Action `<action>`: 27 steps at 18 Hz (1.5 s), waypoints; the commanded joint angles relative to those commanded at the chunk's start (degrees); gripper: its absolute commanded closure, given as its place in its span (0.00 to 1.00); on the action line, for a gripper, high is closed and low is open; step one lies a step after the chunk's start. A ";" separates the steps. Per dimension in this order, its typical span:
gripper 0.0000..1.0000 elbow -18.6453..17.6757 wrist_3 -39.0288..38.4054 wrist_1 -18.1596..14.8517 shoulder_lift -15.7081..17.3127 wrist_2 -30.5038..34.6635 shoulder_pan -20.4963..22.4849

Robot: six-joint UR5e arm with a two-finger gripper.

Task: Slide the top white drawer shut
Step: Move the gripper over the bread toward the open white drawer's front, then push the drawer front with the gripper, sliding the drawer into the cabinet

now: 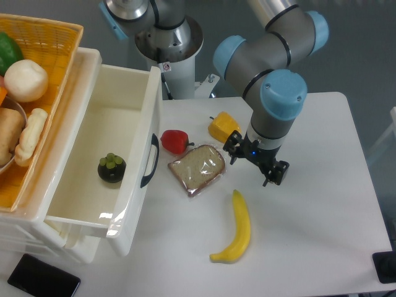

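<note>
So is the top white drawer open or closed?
Open. The top white drawer is pulled far out of the cabinet, so you can see inside, where a dark round fruit sits. The gripper isn't touching it.

The tabletop point(322, 204) is a white, matte surface with rounded corners at the far right and along its right edge. Behind and to the right of it lies a grey-blue floor point(371, 55), uniform in tone and without visible pattern. Lighting is even and diffuse; shadows on the tabletop are soft and short. A pale object point(393, 124) is cut off by the right frame edge; its identity cannot be determined. A dark flat object point(43, 279) lies at the lower left, and another dark object point(385, 267) sits at the lower right corner.
</note>
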 joint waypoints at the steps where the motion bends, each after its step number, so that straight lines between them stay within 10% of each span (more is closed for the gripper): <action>1: 0.01 -0.09 -0.17 -0.17 0.52 -2.28 0.09; 5: 0.74 -0.44 -5.18 -4.65 2.81 -7.22 -0.26; 8: 1.00 -0.53 -7.03 -6.41 3.52 -8.19 -1.58; 27: 1.00 -0.26 -15.38 -16.87 3.34 -25.24 -2.72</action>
